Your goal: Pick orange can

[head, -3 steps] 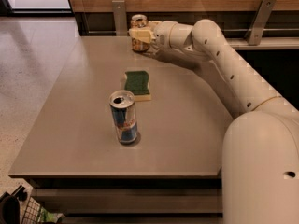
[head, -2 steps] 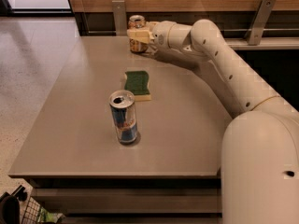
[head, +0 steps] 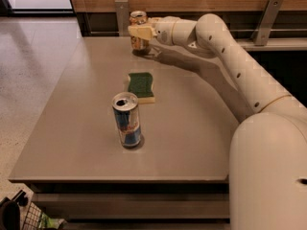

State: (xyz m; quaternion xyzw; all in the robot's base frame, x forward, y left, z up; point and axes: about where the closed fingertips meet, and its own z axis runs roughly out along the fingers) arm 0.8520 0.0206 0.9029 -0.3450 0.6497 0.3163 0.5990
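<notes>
The orange can [head: 138, 42], short with an orange-and-tan body and a silver top, is at the far edge of the grey table [head: 72, 128]. My gripper [head: 140, 31] reaches in from the right and is shut on the can's middle, with its tan fingers [head: 139, 31] across the can's front. The can appears to be just above the tabletop, with a shadow under it. My white arm stretches from the lower right across the table's right side.
A taller blue-and-silver can [head: 127, 120] with an open top stands upright near the table's middle front. A green sponge [head: 141, 86] lies between it and the orange can. Metal posts [head: 122, 14] and a wooden wall stand behind the table. A wire basket [head: 29, 217] is at the lower left.
My gripper and the orange can have shifted slightly left and up. The blue-and-silver can and the sponge have not moved.
</notes>
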